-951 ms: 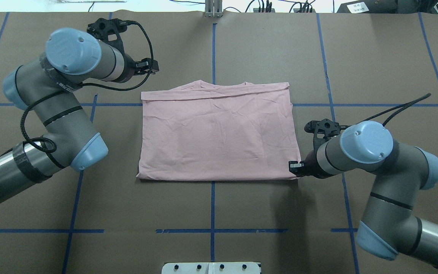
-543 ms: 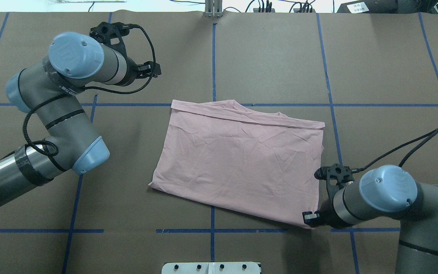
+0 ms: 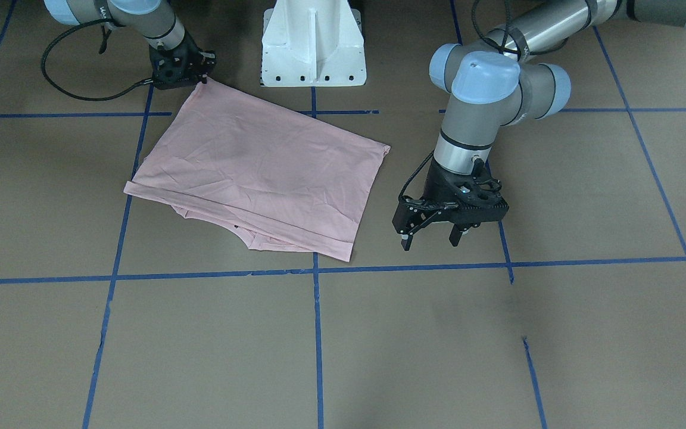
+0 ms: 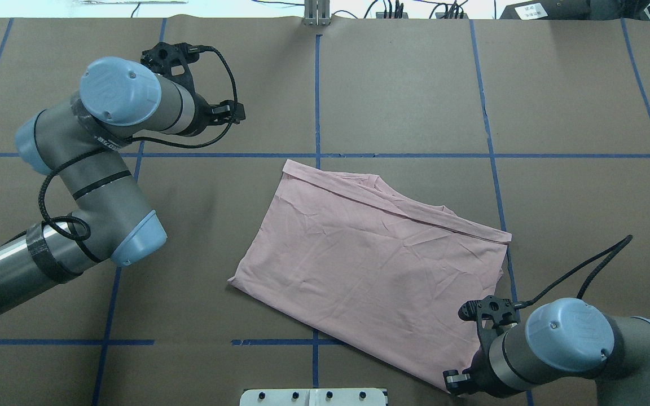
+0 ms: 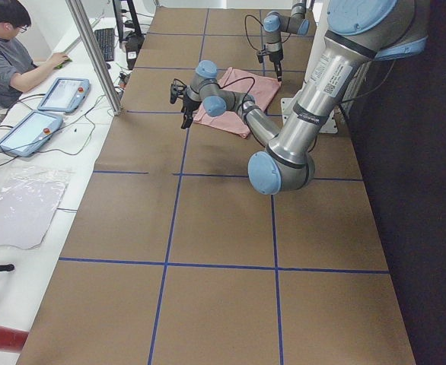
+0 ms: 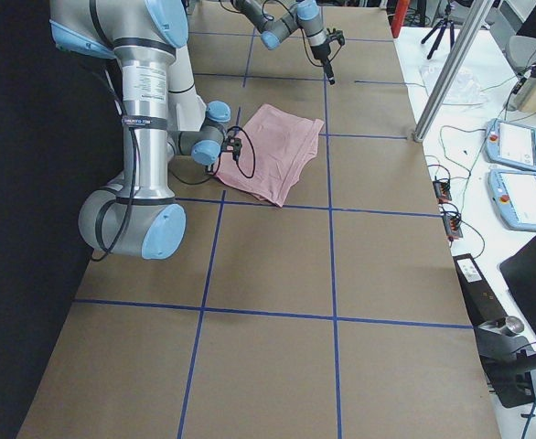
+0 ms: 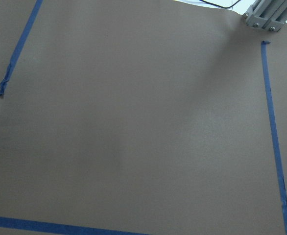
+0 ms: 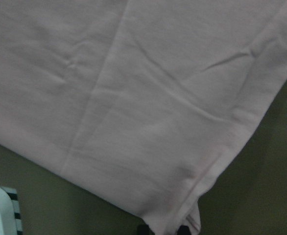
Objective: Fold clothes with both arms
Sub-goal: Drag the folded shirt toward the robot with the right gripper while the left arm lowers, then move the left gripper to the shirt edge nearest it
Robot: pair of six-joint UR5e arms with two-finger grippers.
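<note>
The pale pink T-shirt (image 4: 370, 265) lies folded and skewed on the brown table, plain side up; its Snoopy print is hidden. It also shows in the front view (image 3: 253, 167) and fills the right wrist view (image 8: 133, 98). My right gripper (image 4: 453, 384) is shut on the shirt's corner nearest the robot base, low at the table; in the front view it (image 3: 199, 77) sits at the shirt's top corner. My left gripper (image 3: 431, 238) is open and empty, above bare table just beside the shirt's far edge, apart from it. In the overhead view it (image 4: 230, 113) is at upper left.
The white base pedestal (image 3: 313, 47) stands beside the held corner. Blue tape lines (image 4: 316, 84) grid the table. An aluminium post (image 7: 263, 17) stands at the far edge. An operator (image 5: 10, 53) sits with tablets beyond the table's far side.
My right gripper has dragged the held corner toward the robot base and to the right, and the shirt has slid and turned with it. My left arm has shifted slightly, still open.
</note>
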